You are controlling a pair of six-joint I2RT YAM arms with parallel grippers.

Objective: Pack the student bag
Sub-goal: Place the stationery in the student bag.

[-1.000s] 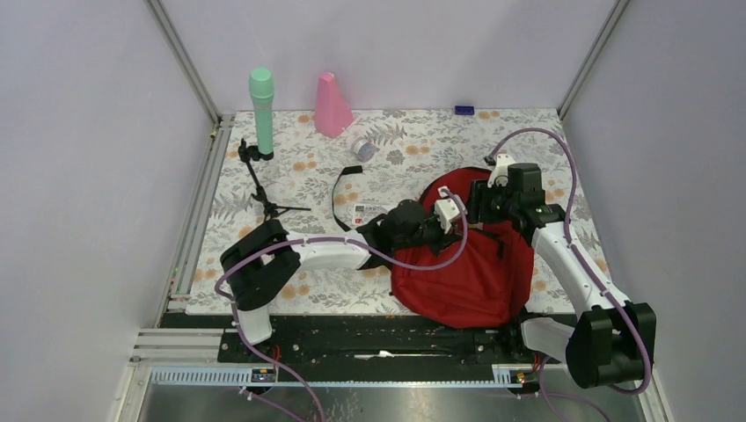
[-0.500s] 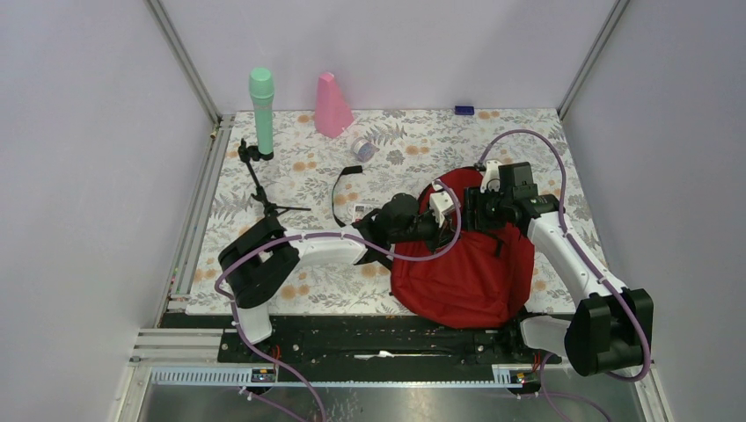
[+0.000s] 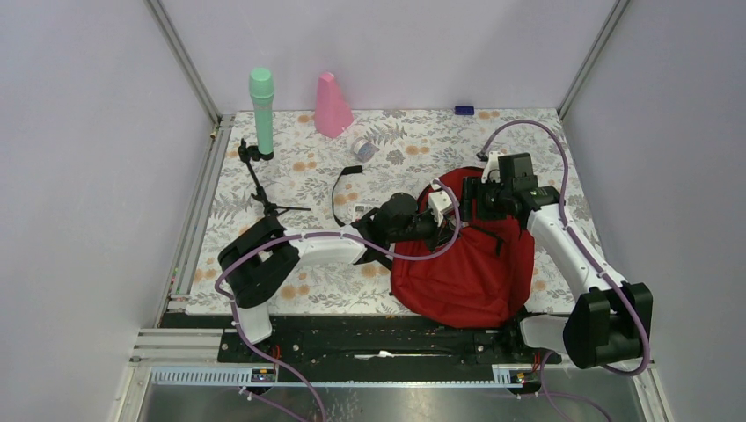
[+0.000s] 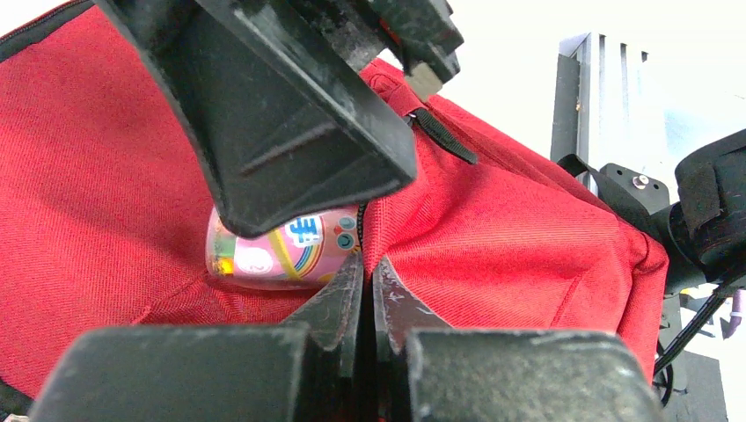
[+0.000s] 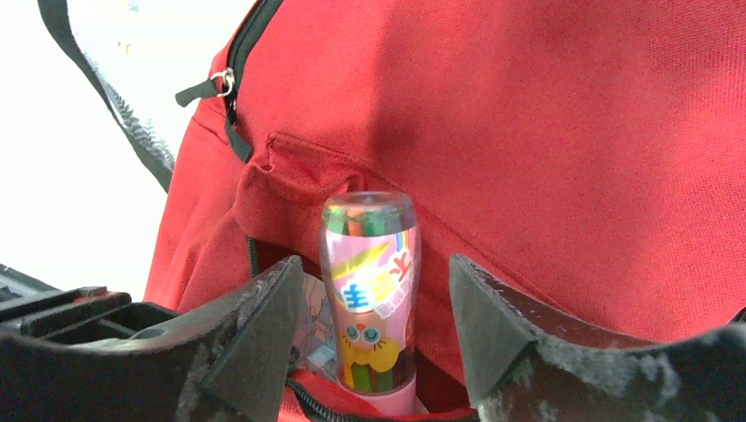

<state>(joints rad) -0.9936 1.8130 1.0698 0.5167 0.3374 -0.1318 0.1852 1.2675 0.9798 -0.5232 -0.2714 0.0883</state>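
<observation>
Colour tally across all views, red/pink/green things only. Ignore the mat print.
Red: 1, soft fabric backpack
Pink: 2, cone-shaped plastic bottle; clear marker tube with pink label in the backpack's opening
Green: 1, tall mint cylinder
Total: 4

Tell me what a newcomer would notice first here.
The big red backpack lies at the near right of the flowered table, both arms bent over it. A pink cartoon-printed tube stands in its open mouth, between the fingers of the open right hand; the left hand is shut at the rim. A green bottle and a pink cone stand far left.
</observation>
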